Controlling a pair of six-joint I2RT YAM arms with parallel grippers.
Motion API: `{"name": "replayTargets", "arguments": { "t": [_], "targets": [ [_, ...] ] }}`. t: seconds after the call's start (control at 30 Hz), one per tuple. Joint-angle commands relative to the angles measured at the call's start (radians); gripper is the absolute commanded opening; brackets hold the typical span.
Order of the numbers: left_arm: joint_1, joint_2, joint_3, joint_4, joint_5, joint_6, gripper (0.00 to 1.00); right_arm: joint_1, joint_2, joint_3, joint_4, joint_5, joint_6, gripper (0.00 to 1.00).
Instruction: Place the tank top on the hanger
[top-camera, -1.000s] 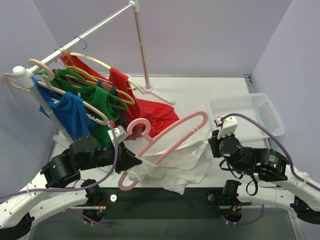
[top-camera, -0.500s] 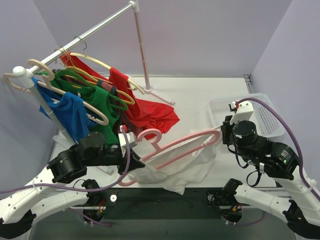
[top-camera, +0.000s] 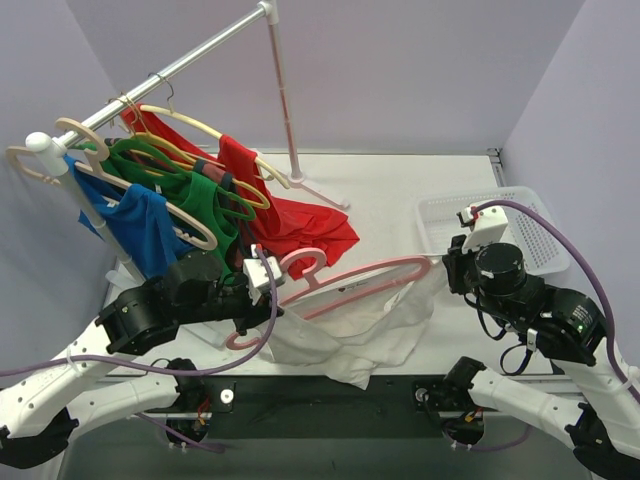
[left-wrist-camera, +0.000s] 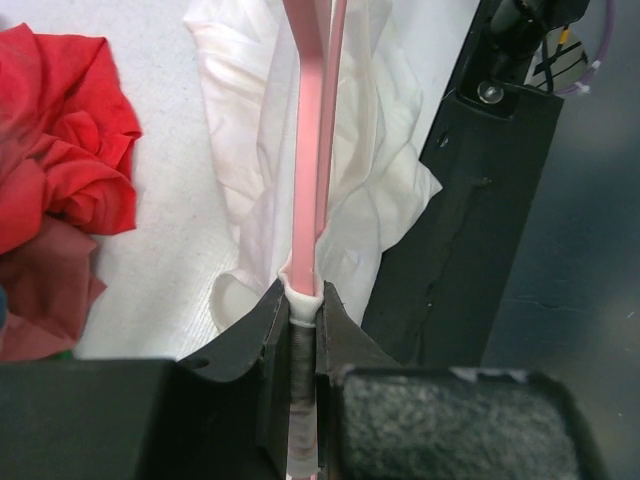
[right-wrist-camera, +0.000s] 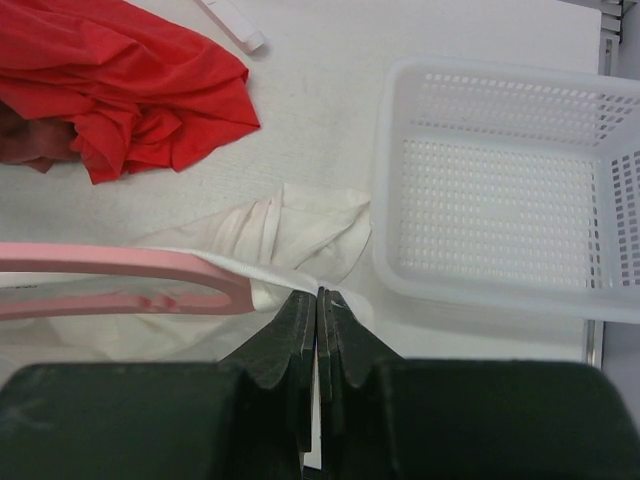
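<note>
One tank top (top-camera: 375, 335) and one pink hanger (top-camera: 400, 264) are what I am working with. The tank top sits left of the white basket (top-camera: 540, 215), a wrinkled white heap. Its lower folds lie on the bench (top-camera: 400, 190) and its upper edge is drawn up along the hanger. The hanger stretches leftward from just beside the basket's near-left corner, its hook (top-camera: 300, 260) at the middle of its length.

I have two end effectors, and both are busy. My left end effector (top-camera: 255, 318) is at the hanger's end farthest from the basket. In the left wrist view its fingers (left-wrist-camera: 272, 330) are squeezed narrow on the pink bar (left-wrist-camera: 315, 150), with a small fold of white cloth (left-wrist-camera: 250, 150) bunched at their tips. My right end effector (top-camera: 447, 268) is on the basket side. In the right wrist view its fingers (right-wrist-camera: 296, 325) are pressed almost flat together, pinching a thin edge of the tank top (right-wrist-camera: 300, 235) right where it passes the hanger's rounded end (right-wrist-camera: 100, 257) – the basket (right-wrist-camera: 480, 290) is just to the right of that grip.

Farther left of the basket there is one clothes rack (top-camera: 180, 62). It carries red (top-camera: 290, 215), green (top-camera: 205, 200) and blue (top-camera: 145, 225) garments on pale hangers, whose number I cannot count cleanly. The red cloth trails down onto the bench.
</note>
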Motion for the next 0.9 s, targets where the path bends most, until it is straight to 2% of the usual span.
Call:
{"name": "replayTargets", "arguments": {
  "t": [0.0, 0.4, 0.53, 0.67, 0.8, 0.87],
  "targets": [
    [0.005, 0.021, 0.082, -0.113, -0.102, 0.104, 0.00, -0.011, 0.016, 0.049, -0.015, 0.016, -0.046, 0.00],
    [0.003, 0.089, 0.085, -0.129, -0.103, 0.175, 0.00, -0.012, 0.063, 0.097, -0.023, -0.152, -0.092, 0.00],
    [0.003, 0.077, 0.070, -0.092, -0.042, 0.181, 0.00, -0.012, 0.077, 0.110, -0.021, -0.171, -0.089, 0.00],
    [0.003, 0.072, 0.041, -0.028, 0.077, 0.172, 0.00, -0.014, 0.109, 0.112, 0.005, -0.281, -0.069, 0.00],
    [0.002, 0.097, 0.032, 0.004, 0.082, 0.142, 0.00, -0.003, 0.144, 0.120, 0.083, -0.482, -0.031, 0.00],
    [0.002, 0.100, 0.029, 0.030, 0.065, 0.123, 0.00, 0.050, 0.177, 0.147, 0.091, -0.490, -0.018, 0.00]
  ]
}}
